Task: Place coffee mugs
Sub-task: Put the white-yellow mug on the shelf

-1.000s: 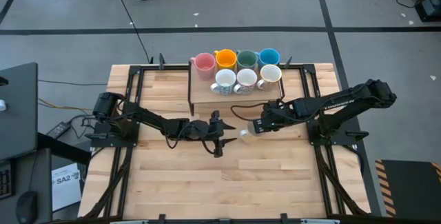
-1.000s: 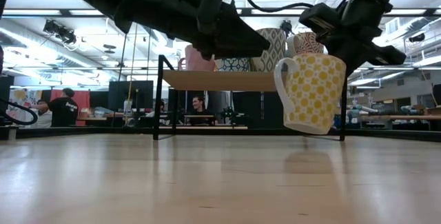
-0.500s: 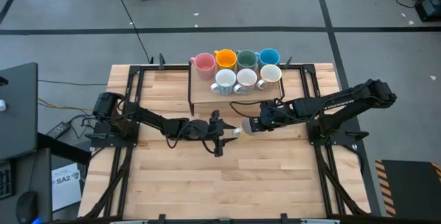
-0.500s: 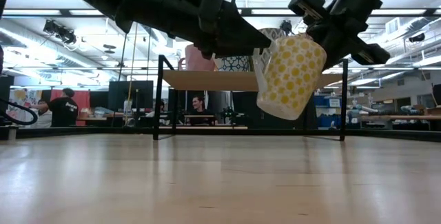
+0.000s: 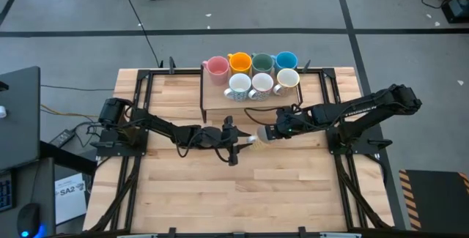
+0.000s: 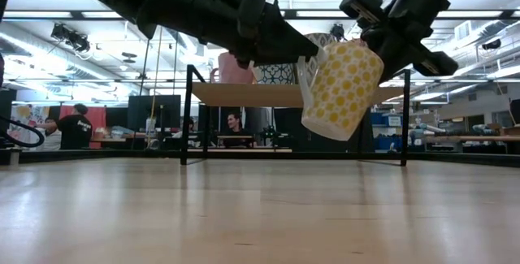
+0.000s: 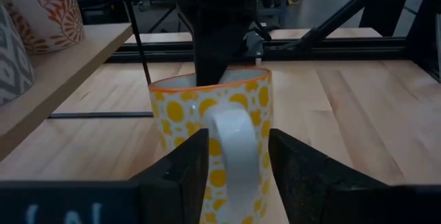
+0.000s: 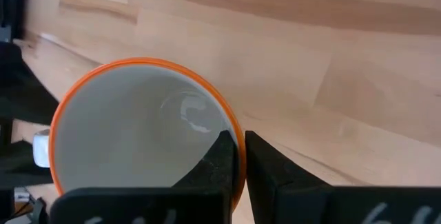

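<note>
Tilting toward the left gripper (image 7: 238, 165), the yellow-dotted mug (image 6: 341, 85) hangs above the table (image 5: 293, 187), rim pinched by the right gripper (image 8: 240, 156); left fingers, narrowing, now straddle its handle — seemingly a handover.

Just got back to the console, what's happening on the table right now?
It looks like a mid-air handoff. The right claw holds a yellow-dotted mug by its rim, tilted and clear of the table. The left claw has its fingers either side of the mug's white handle, not visibly clamped. Seven other mugs stand on the raised wooden shelf at the back.
</note>
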`<state>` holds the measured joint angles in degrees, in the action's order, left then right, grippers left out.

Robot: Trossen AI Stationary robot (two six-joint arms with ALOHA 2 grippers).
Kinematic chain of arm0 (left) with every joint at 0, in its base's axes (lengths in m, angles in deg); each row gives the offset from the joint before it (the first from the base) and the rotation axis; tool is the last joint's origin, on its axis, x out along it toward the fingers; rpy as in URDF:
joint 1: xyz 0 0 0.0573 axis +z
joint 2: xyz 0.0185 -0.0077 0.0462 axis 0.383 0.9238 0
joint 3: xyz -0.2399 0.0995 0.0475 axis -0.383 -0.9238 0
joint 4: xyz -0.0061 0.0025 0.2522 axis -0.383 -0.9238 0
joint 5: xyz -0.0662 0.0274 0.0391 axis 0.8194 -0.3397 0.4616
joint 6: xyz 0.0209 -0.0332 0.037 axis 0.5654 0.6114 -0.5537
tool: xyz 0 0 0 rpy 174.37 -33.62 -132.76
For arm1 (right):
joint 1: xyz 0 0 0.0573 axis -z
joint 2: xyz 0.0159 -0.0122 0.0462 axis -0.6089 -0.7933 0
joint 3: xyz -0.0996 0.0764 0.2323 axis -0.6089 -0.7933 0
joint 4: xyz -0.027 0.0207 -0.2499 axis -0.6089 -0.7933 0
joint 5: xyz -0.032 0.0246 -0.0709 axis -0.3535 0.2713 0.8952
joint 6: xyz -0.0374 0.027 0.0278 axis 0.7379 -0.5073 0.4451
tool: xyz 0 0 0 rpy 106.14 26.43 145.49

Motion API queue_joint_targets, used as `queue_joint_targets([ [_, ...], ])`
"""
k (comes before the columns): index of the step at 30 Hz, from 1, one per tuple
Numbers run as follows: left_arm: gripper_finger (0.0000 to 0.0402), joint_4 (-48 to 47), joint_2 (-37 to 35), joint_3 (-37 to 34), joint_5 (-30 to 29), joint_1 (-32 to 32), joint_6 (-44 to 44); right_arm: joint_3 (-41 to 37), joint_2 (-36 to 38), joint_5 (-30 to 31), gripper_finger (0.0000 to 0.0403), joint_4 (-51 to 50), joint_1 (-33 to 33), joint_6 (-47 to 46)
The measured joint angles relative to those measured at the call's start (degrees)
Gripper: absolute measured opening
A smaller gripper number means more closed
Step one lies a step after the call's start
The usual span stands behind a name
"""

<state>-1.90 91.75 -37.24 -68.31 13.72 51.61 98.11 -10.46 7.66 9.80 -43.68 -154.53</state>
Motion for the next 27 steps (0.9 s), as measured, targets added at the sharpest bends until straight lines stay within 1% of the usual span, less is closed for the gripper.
queue_joint_targets([
  [6,0.0156,0.4,0.0,0.0,-0.2,0.0,0.0,0.0,0.0,1.9,0.0025,0.0,0.0,0.0],
  [12,0.0156,1.6,-0.1,0.0,-4.4,0.0,0.0,0.0,0.0,3.0,0.0023,0.0,0.0,0.0],
  [27,0.0152,-1.7,-0.1,0.5,-4.6,0.4,0.0,0.0,0.0,3.5,0.0023,0.0,0.0,0.0],
])
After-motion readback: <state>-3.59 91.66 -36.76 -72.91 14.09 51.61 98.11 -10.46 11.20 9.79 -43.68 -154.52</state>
